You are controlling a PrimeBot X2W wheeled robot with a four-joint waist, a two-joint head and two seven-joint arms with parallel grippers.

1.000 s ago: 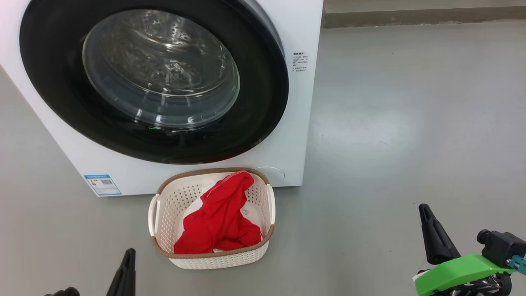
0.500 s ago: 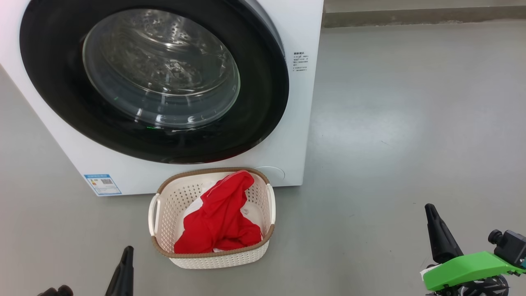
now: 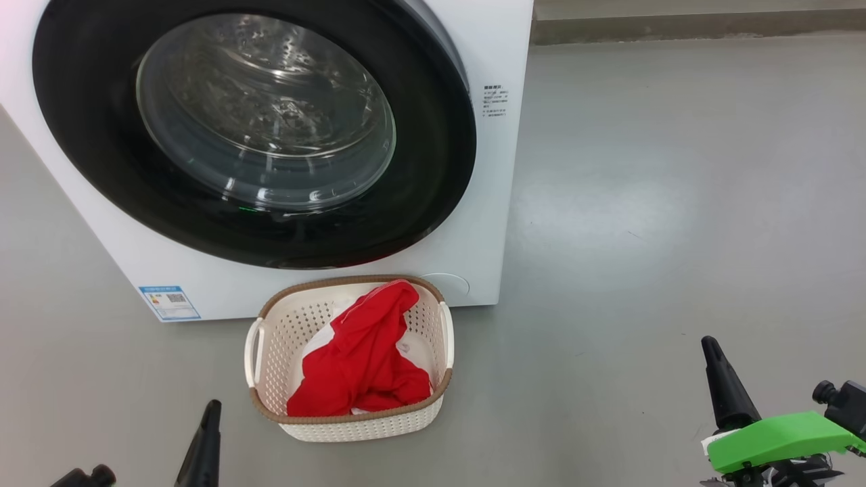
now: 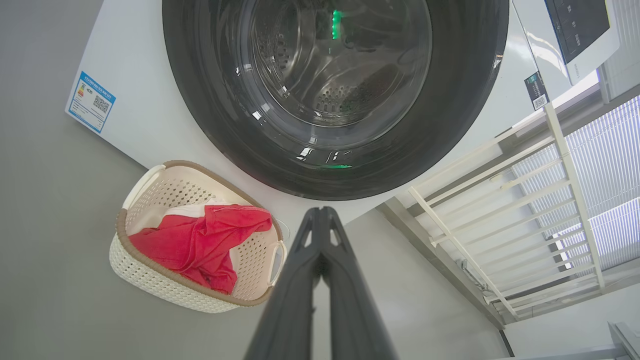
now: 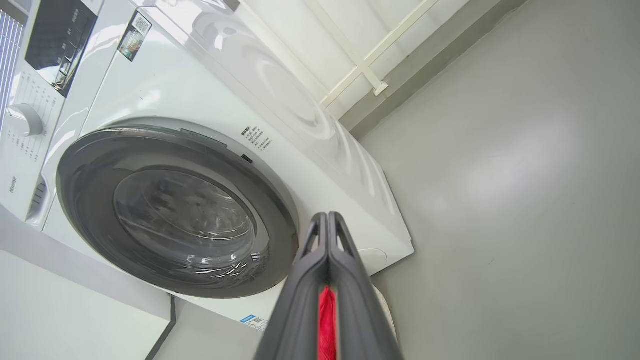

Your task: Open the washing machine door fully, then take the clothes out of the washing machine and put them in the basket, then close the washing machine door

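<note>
The washing machine (image 3: 487, 203) stands white on the floor, and the washing machine door (image 3: 264, 115) with its black rim and glass bowl lies shut against it. Right in front sits the basket (image 3: 358, 429) with red clothes (image 3: 358, 365) inside. My left gripper (image 3: 211, 408) is shut and empty, low and left of the basket. My right gripper (image 3: 710, 348) is shut and empty, over bare floor far right. In the left wrist view the left gripper (image 4: 320, 212) points at the door (image 4: 330, 75), the basket (image 4: 150, 280) to its left. In the right wrist view the right gripper (image 5: 327, 217) shows the red clothes (image 5: 327, 320) through its finger slot.
A blue label (image 3: 169, 303) marks the machine's lower left corner. Grey floor (image 3: 676, 203) stretches to the right up to a low kerb (image 3: 676, 27). A white railing (image 4: 500, 200) stands beside the machine. A control panel with a knob (image 5: 22, 120) sits above the door.
My right gripper has drifted a little right in the head view. The left gripper has barely moved. Door, basket and clothes have not moved.
</note>
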